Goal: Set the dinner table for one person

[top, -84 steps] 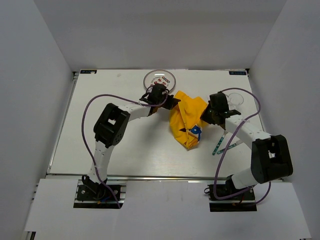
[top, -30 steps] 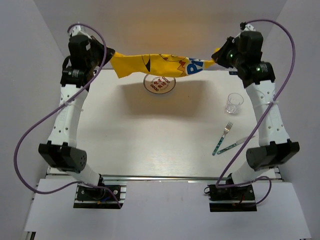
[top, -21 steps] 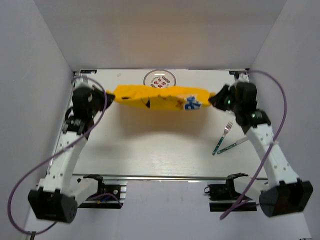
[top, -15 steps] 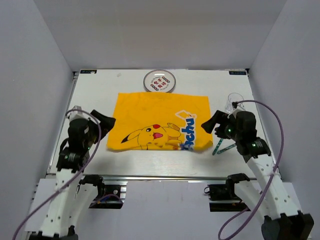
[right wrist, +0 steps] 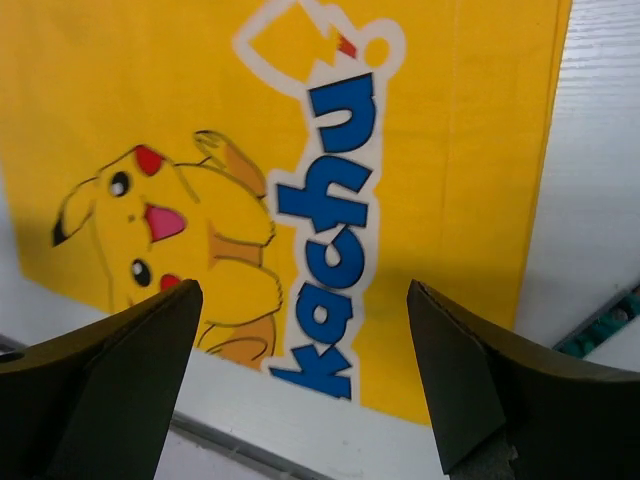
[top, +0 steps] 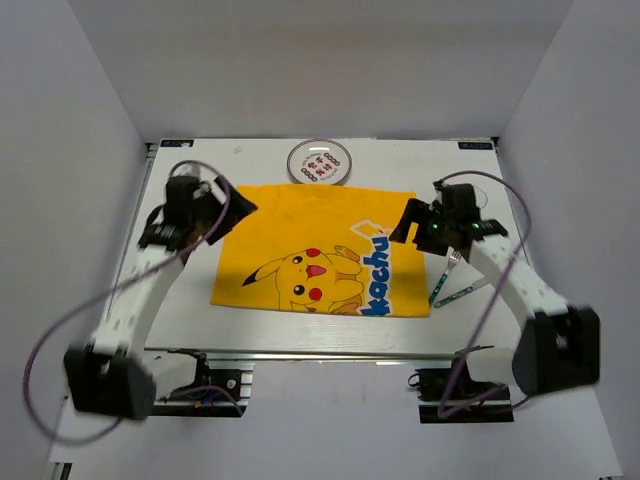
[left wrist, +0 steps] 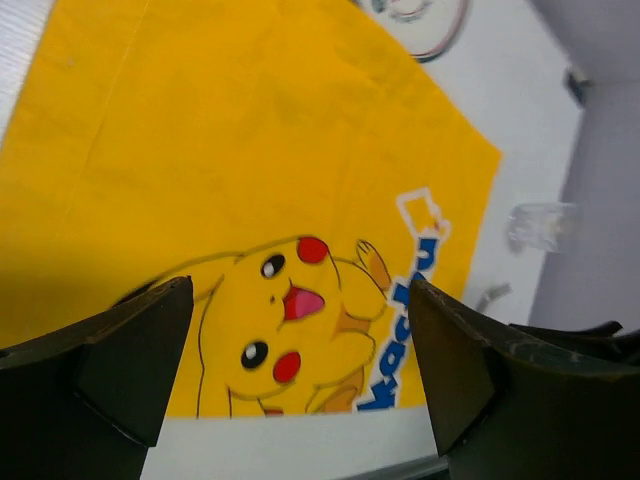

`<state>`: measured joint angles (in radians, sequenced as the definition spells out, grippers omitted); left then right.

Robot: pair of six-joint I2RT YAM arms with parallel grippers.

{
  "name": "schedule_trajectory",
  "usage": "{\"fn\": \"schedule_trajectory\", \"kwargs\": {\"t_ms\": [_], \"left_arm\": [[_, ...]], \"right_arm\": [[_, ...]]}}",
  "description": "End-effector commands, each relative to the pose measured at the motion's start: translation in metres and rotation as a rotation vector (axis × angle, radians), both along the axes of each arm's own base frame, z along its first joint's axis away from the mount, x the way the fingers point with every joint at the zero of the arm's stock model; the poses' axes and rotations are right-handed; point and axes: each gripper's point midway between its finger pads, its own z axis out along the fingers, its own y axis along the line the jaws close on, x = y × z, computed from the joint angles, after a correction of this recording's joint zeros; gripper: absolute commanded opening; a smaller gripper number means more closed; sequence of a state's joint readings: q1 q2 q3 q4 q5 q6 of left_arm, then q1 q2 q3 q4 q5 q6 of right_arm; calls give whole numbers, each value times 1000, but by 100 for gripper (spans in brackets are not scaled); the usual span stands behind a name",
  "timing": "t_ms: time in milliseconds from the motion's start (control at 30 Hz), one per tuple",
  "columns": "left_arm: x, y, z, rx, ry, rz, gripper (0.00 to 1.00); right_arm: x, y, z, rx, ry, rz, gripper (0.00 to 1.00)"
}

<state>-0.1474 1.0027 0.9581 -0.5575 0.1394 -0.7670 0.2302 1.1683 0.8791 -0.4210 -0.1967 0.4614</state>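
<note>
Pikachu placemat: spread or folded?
Spread. The yellow placemat lies flat on the dinner table as one full rectangle, with the whole Pikachu drawing and the blue lettering showing in the top external view.

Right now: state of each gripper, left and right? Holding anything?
Left gripper: open, holding nothing.
Right gripper: open, holding nothing.

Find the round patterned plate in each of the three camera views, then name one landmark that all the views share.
Top external: the plate lies near the top middle, just beyond the far edge of the yellow placemat.
Left wrist: the plate is cut off by the top edge, right of centre, past the placemat.
Right wrist: not in it.
Shared landmark: the Pikachu face printed on the placemat.
</note>
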Motion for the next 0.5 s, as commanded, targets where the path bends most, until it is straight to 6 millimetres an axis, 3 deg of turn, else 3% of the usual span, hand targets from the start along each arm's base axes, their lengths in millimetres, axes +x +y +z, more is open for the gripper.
{"fn": "schedule_trajectory", "kwargs": {"t_ms": [0, 33, 67, 100, 133, 167, 200, 233, 267, 300, 333, 400, 433, 467], "left_arm": [[50, -22, -56, 2, 162, -87, 98], [65, -24, -58, -2, 182, -80, 98], [71, -29, -74, 3, 225, -84, 98], [78, -27, -101, 20, 293, -66, 98], [83, -30, -108, 28, 307, -57, 98], [86, -28, -116, 38, 321, -43, 98], [87, -29, -133, 57, 361, -39, 98], [88, -23, -142, 87, 386, -12, 98], [90, -21, -148, 102, 400, 0, 98], [87, -22, -163, 120, 442, -3, 98], [79, -21, -172, 149, 482, 5, 98], [62, -26, -188, 176, 559, 25, 98], [55, -11, -197, 234, 582, 84, 98], [36, -8, -211, 259, 630, 93, 98]], "right_arm": [[35, 14, -19, -72, 73, 27, 89], [42, 18, -48, -127, 164, 36, 89], [66, 17, -36, -174, 124, 6, 89], [70, 18, -43, -212, 149, 3, 89], [76, 21, -61, -239, 198, 7, 89], [95, 20, -50, -272, 155, -21, 89], [100, 26, -53, -288, 156, -13, 89], [102, 29, -69, -315, 197, 1, 89], [116, 32, -62, -333, 169, -9, 89], [117, 39, -67, -356, 179, 14, 89], [112, 35, -93, -414, 260, 16, 89], [112, 39, -115, -454, 308, 32, 89], [110, 40, -124, -462, 317, 35, 89], [106, 45, -130, -456, 319, 49, 89]]}}
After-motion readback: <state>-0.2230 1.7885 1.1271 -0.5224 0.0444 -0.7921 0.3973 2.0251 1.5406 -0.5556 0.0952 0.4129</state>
